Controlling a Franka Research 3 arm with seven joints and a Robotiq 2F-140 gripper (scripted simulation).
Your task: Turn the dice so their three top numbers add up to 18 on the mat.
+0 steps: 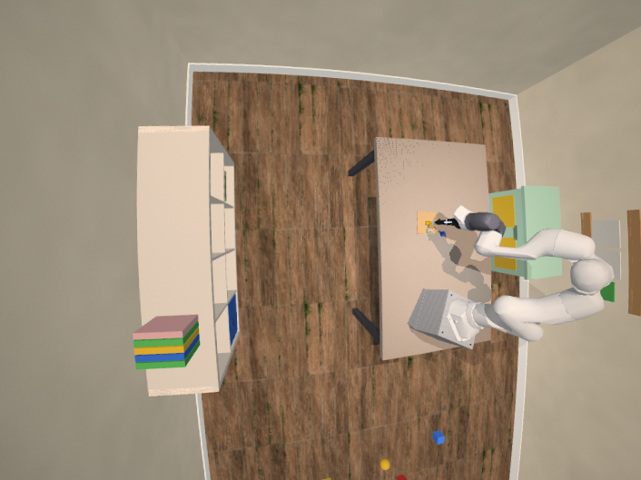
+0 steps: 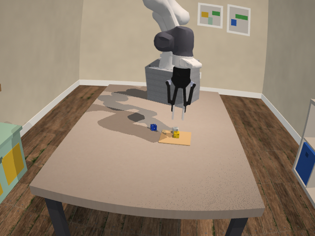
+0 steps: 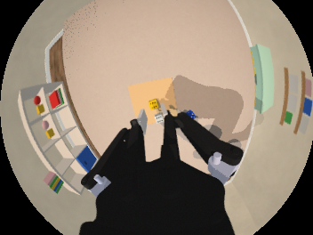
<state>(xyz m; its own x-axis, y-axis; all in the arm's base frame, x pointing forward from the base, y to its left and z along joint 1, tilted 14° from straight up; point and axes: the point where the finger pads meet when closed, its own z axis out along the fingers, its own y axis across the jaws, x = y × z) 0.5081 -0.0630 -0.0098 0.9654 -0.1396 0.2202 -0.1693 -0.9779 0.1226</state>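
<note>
The orange mat (image 1: 421, 215) (image 2: 168, 140) (image 3: 142, 91) lies flat on the table. The yellow die (image 1: 428, 223) (image 2: 176, 134) (image 3: 153, 104) sits flat on it, several pips on top. The white die (image 2: 175, 128) (image 3: 158, 118) stands close behind it at the mat's back edge, several pips on top; whether it is fully on the mat is unclear. The blue die (image 1: 442, 233) (image 2: 153, 126) (image 3: 191, 114) lies on the table off the mat, its top number too small to read. My gripper (image 2: 177, 119) (image 3: 153, 111) is partly open and empty, above and behind the dice.
The arm's grey base block (image 1: 430, 311) (image 2: 160, 85) stands on the table (image 1: 400, 266) (image 2: 131, 178) behind the dice. A green cabinet (image 1: 540, 207) (image 2: 7, 138) is beside the table. A shelf (image 1: 173, 233) stands across the floor. The arm's shadow falls over the blue die's area.
</note>
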